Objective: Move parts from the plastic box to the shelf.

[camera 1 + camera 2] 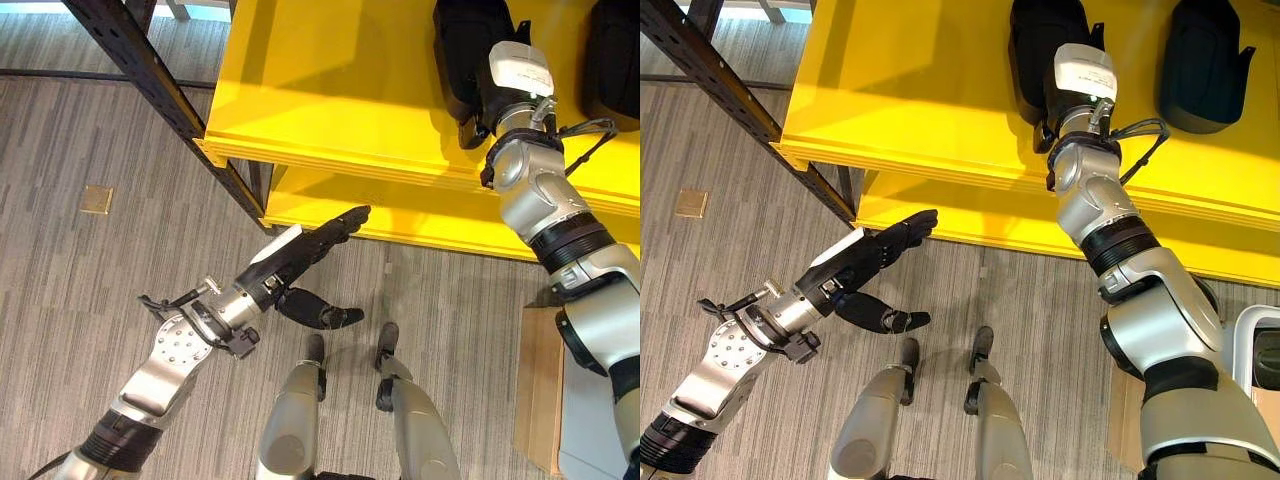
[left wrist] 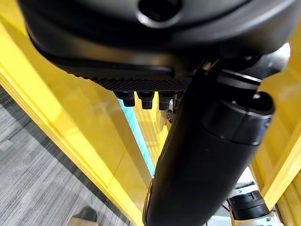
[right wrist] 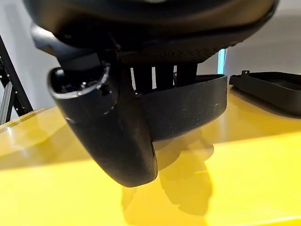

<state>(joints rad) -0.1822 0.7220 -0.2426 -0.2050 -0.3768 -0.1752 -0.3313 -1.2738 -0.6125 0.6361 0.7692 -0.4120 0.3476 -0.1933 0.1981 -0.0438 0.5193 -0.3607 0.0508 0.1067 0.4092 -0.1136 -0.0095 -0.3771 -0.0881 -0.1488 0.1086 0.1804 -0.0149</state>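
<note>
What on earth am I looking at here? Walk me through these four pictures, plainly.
This is a humanoid robot seen through its own cameras. Two pictures look down from its head; two sit on its wrists, right behind each hand. Ahead is a yellow shelf. The right hand reaches onto it and grips a black part, with thumb and fingers around its edge. A second black part already lies on the shelf beside it. The left hand hangs over the grey floor below the shelf edge, fingers straight, holding nothing.

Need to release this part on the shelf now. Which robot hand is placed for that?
Right. The right robot hand grips the black part over the yellow shelf. The left robot hand hangs open and empty above the floor.
</note>
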